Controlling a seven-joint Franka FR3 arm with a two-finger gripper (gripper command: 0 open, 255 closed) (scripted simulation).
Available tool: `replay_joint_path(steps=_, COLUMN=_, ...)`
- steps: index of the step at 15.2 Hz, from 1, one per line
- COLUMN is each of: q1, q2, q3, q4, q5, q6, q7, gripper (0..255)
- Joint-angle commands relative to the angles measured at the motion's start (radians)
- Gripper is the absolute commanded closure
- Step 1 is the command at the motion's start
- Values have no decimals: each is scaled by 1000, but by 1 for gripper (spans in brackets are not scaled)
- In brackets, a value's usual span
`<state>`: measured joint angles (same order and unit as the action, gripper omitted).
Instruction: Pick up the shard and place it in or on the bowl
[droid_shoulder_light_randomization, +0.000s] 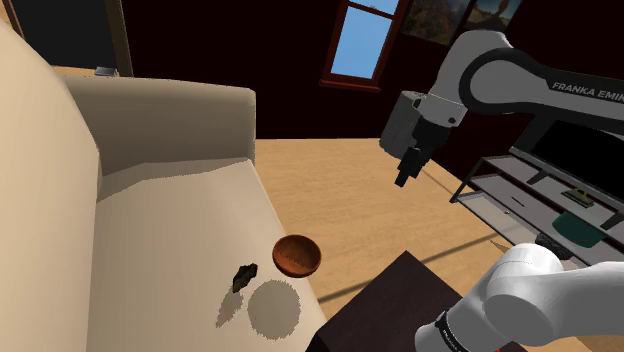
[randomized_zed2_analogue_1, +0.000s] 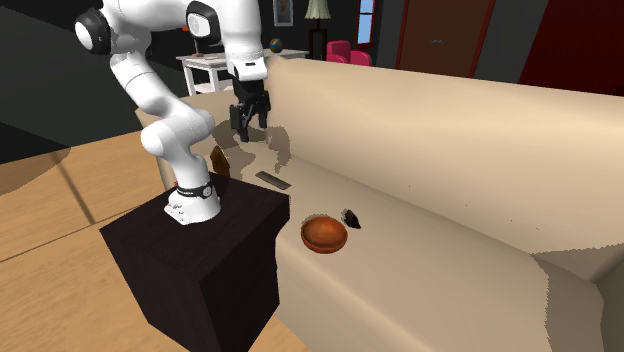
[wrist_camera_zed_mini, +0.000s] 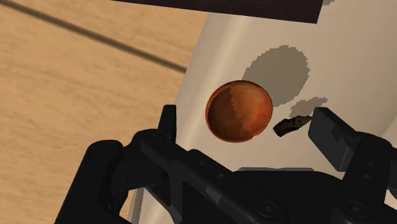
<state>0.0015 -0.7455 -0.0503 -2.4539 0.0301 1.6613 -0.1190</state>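
Beige sofa (droid_shoulder_light_randomization: 170, 205) cushions carry a brown bowl (droid_shoulder_light_randomization: 298, 255) near the seat's front edge, with the small dark shard (droid_shoulder_light_randomization: 243, 276) lying just beside it, apart. Well above them the black gripper (droid_shoulder_light_randomization: 403, 180) hangs, fingers spread wide, holding nothing.

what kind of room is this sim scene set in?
Probably a living room: a beige sofa, a wood floor, and a low shelf stand near a window showing blue sky.
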Motion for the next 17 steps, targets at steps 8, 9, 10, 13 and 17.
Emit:
replay_joint_path(steps=8, q1=26, q2=43, q3=141, q4=-143, q5=90, q6=208, q7=216, gripper=0)
replay_joint_path(steps=9, q1=30, q2=58, q3=162, q4=-157, q5=103, q6=240, q7=246, gripper=0)
replay_joint_path(steps=10, q1=34, q2=76, q3=184, q4=-169, q5=115, q6=273, q7=277, gripper=0)
replay_joint_path(steps=13, q1=46, q2=143, q3=248, q4=-195, q5=148, q6=376, q7=369, gripper=0)
replay_joint_path(steps=17, q1=52, q2=265, q3=335, q4=-202, q5=176, q6=517, q7=497, gripper=0)
